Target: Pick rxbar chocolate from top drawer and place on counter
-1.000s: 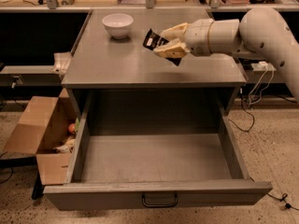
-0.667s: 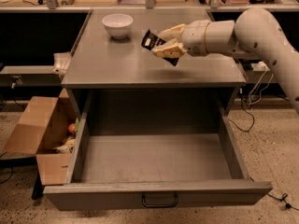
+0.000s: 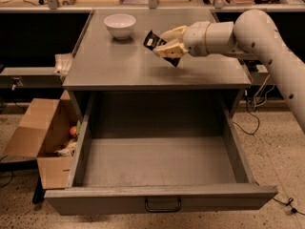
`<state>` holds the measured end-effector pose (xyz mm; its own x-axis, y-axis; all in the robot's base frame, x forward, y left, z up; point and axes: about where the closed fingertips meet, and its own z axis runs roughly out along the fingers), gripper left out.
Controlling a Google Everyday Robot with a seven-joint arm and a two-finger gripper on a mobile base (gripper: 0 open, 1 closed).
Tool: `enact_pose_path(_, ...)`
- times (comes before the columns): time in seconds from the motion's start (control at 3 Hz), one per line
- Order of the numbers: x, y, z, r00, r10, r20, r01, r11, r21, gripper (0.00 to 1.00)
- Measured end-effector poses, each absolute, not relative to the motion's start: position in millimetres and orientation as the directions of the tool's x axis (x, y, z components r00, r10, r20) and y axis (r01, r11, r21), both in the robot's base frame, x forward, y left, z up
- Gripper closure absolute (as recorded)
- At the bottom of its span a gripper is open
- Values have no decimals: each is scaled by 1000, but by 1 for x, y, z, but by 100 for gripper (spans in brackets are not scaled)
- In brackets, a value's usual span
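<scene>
Above counter (image 3: 119, 66), gripper (image 3: 167, 45) clamps rxbar chocolate (image 3: 151, 40), covering its middle; wrapper lettering unreadable. Robot arm (image 3: 281, 56) cut by right edge. Contents of cardboard box (image 3: 40, 128) indistinct.

One cam only, set high in front, aimed down & back, fairly near. In fgd the top drawer (image 3: 95, 202) is framed, counter (image 3: 119, 67) behind; gripper (image 3: 167, 46), clamped on rxbar chocolate (image 3: 151, 41), is seen over counter centre.

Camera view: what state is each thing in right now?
hand: shut on the rxbar chocolate, over the counter
rxbar chocolate: held, tilted
top drawer: open, nothing visible inside
white bowl: upright on the counter
cardboard box: open, on the floor
</scene>
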<state>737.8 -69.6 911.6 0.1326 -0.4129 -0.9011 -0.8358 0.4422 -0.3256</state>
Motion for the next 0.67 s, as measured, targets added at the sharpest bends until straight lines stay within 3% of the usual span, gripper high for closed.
enact_pose_path(0.67, 761, -82, 885, 36, -414, -909, -810, 521, -269, 97)
